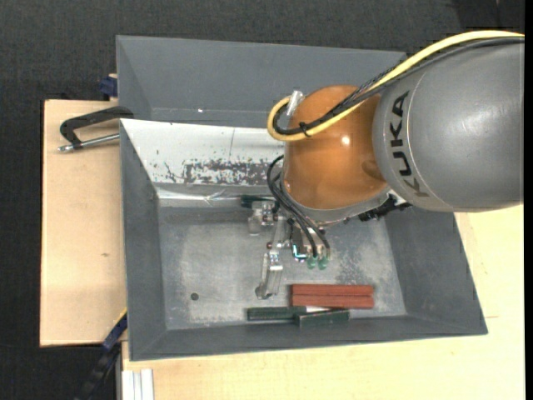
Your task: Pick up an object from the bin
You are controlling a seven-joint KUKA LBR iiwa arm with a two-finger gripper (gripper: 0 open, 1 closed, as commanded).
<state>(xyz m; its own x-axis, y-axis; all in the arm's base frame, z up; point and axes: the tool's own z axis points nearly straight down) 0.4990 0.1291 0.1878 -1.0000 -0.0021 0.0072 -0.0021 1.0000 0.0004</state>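
Fingers [269, 273] seen spread apart, nothing held between them, low in the grey bin [138, 223]. They are set just beside the red-brown bar [331, 295], probably so it can be closed on.

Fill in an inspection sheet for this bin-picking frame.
surface: grey metal bin, floor scuffed, far wall speckled
job's things: red-brown rectangular block lying flat near the front wall; dark green flat bar along the front wall, just in front of the block
clutter: small dark speck on the floor's left
grippers: tool low in the bin, just left of the block; open or shut cannot be told
cables: yellow cable looping over the orange wrist cover
surroundings: pale wooden boards left, right and in front of the bin, dark floor beyond
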